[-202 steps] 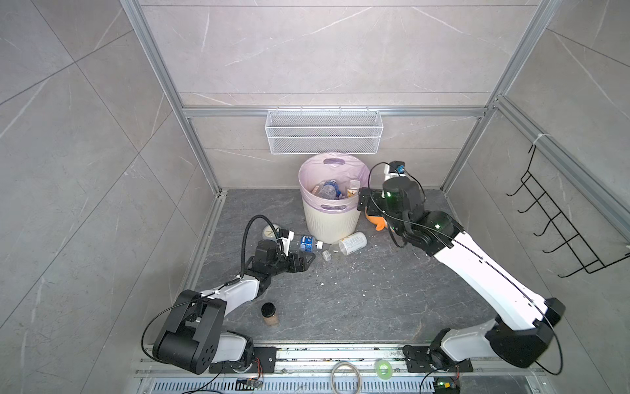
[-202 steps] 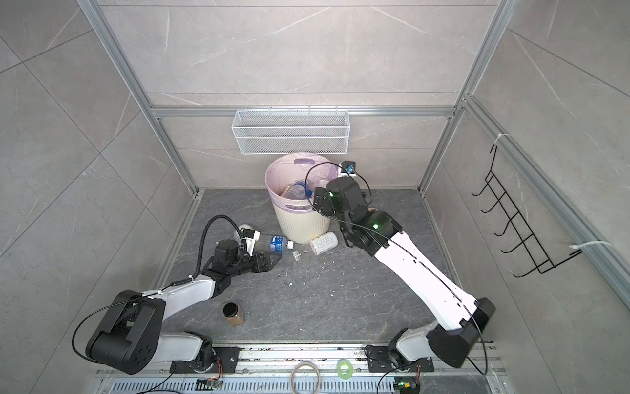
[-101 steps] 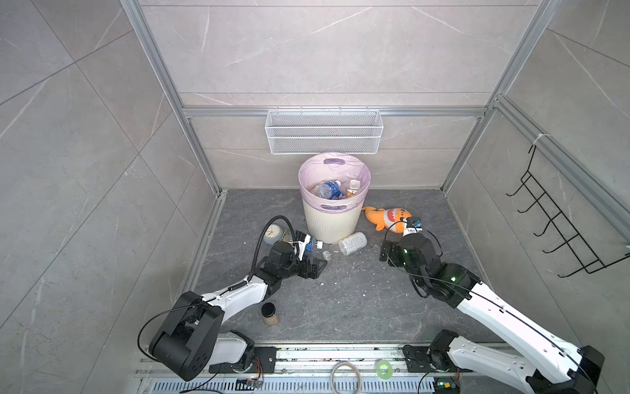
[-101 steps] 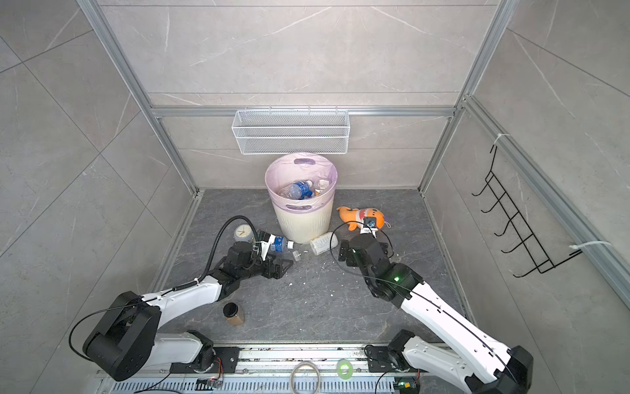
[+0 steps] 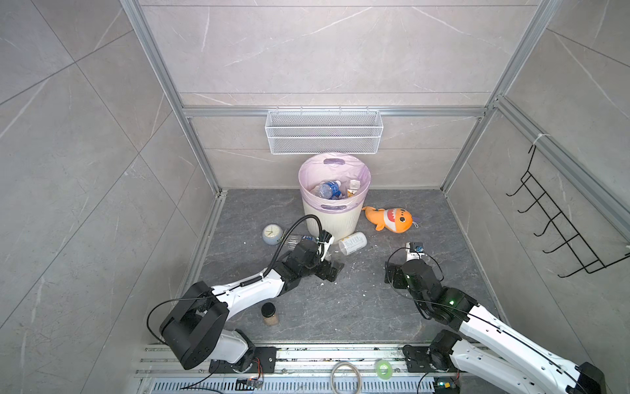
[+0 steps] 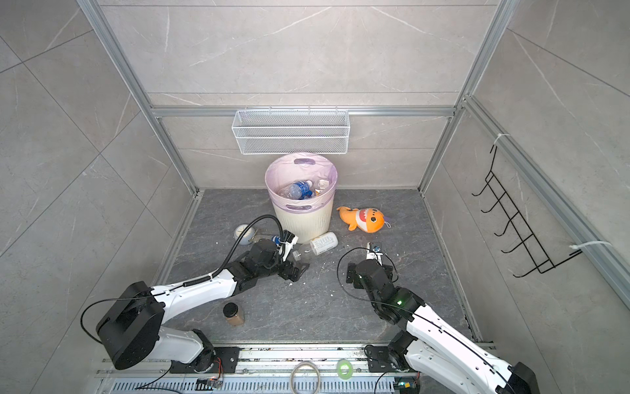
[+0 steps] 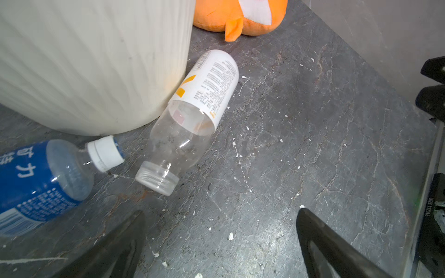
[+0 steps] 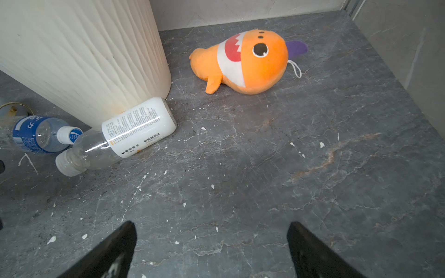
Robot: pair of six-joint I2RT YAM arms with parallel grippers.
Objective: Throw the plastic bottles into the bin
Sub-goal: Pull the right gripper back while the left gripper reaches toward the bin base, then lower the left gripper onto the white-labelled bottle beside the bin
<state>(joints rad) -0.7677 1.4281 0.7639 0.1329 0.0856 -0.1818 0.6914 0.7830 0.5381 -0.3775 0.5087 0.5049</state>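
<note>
The left gripper (image 7: 220, 211), jaws wide apart, points at a clear white-labelled plastic bottle (image 7: 192, 108) lying just ahead of them against the cream ribbed bin (image 7: 84, 60); the right gripper (image 8: 212, 223) also has its jaws wide apart.

Bright, diffuse light, faint shadows; walls (image 5: 68, 136) bow at the edges in both top views; wrist views blur the claw fingers (image 8: 113, 252), glare streaks the white-label bottle (image 8: 134, 131)
</note>
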